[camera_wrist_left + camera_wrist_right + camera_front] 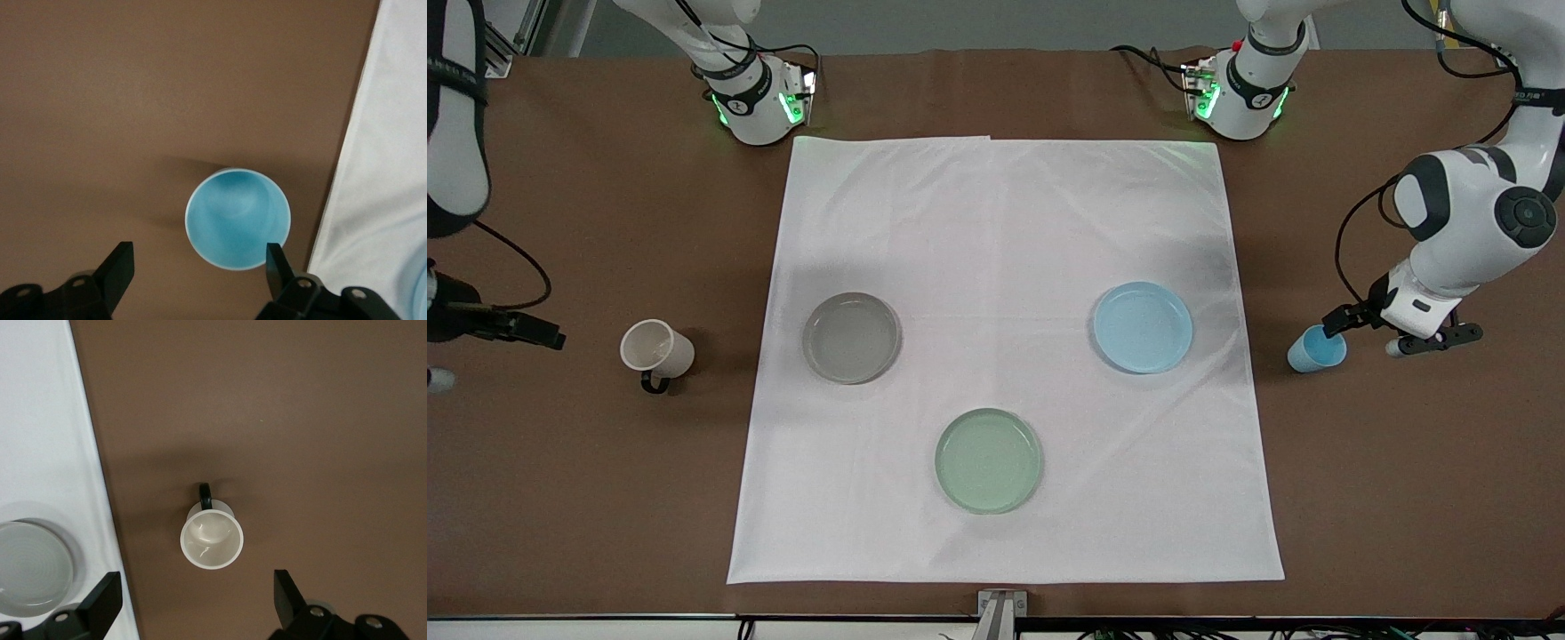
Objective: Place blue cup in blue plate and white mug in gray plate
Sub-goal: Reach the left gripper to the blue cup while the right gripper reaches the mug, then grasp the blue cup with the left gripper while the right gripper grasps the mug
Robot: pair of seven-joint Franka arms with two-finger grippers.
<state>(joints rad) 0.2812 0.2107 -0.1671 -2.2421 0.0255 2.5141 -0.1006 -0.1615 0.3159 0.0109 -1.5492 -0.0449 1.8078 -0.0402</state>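
Note:
The blue cup (pixel 1316 348) stands upright on the brown table off the cloth, toward the left arm's end. My left gripper (pixel 1392 332) is open and hovers just beside it. In the left wrist view the cup (pixel 237 217) lies just ahead of the open gripper (pixel 198 252), close to one fingertip (pixel 272 252). The white mug (pixel 656 348) stands on the brown table toward the right arm's end, its black handle turned to the front camera. My right gripper (pixel 485 354) is open and empty beside it, mug (pixel 211 539) ahead of the gripper (pixel 197 579). The blue plate (pixel 1143 326) and gray plate (pixel 851 338) are empty.
A white cloth (pixel 1005 222) covers the table's middle and bears all three plates. A pale green plate (pixel 989 460) lies nearest the front camera. The gray plate (pixel 30 568) also shows in the right wrist view. Both cups sit on bare brown table.

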